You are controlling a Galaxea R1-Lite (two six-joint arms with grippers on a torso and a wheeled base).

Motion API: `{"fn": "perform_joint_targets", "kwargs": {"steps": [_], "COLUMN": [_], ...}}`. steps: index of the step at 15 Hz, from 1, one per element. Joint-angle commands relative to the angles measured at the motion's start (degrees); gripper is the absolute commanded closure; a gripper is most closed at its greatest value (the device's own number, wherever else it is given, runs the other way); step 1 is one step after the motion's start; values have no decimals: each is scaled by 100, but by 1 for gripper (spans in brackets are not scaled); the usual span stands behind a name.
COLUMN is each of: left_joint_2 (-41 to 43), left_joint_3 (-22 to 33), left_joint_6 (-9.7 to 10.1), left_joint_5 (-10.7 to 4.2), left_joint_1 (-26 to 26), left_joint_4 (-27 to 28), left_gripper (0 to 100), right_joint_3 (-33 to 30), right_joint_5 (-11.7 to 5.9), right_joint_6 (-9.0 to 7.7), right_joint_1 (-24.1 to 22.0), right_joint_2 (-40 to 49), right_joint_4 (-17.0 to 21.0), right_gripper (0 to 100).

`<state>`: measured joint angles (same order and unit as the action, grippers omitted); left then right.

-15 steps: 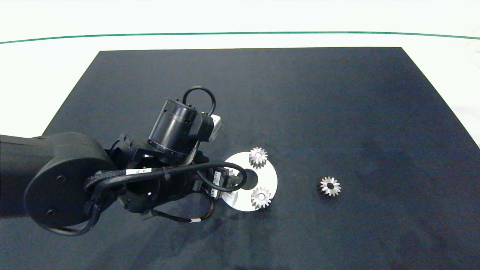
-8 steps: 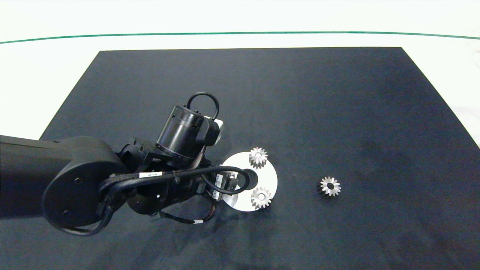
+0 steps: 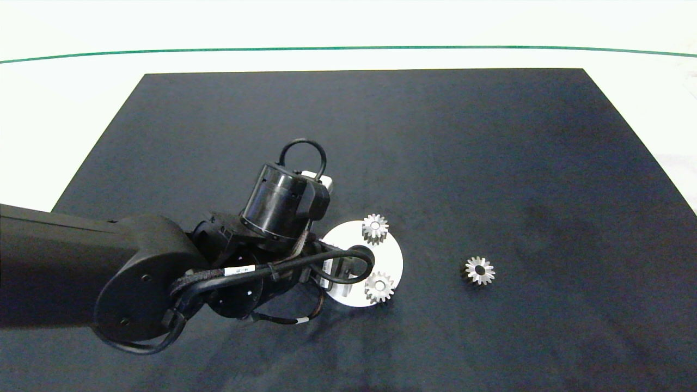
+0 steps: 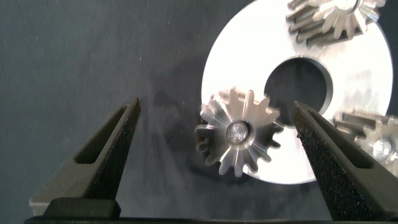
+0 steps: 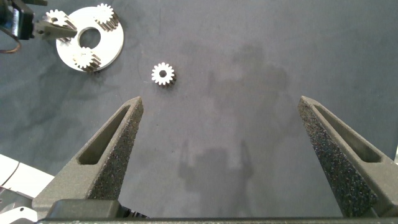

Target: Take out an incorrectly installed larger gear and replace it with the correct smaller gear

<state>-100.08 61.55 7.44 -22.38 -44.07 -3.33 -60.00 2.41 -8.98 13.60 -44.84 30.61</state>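
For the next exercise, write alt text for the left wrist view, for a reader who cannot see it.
The left tool is open, its two fingers on either side of a silver gear mounted at the edge of a round metal plate with a centre hole. Two more gears sit on the plate, which lies on a dark mat.

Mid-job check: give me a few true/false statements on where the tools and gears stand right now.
1. The left tool is open, its fingers either side of the larger gear. True.
2. The larger gear has already been lifted clear of the round plate. False: it sits at the plate's edge.
3. A loose smaller gear lies on the dark mat apart from the plate. True.
4. The right tool is shut on a gear. False: it is open and holds nothing.
5. Two other gears sit on the plate. True.
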Motion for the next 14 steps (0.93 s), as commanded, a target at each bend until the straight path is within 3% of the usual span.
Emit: {"fn": "perform_joint_targets", "kwargs": {"steps": [1,6,14], "left_joint_2": [-55,-37,-37], "left_joint_3": [-82,-152,-187], "left_joint_6": [-14,-41,-58], "left_joint_5": [-12,-12,-12], "left_joint_1": [-32,-40,-49], "left_joint_4": [-28,-19,-28], "left_gripper": [0,1,17], "right_joint_3": [15,15,15], "right_joint_5": [5,5,5], "right_joint_6": [-7,-7,-7], "right_joint_1": [2,2,2], "right_joint_2": [-8,-8,-8], "right_joint_4": [15,15,15], "right_gripper": [0,0,0]}}
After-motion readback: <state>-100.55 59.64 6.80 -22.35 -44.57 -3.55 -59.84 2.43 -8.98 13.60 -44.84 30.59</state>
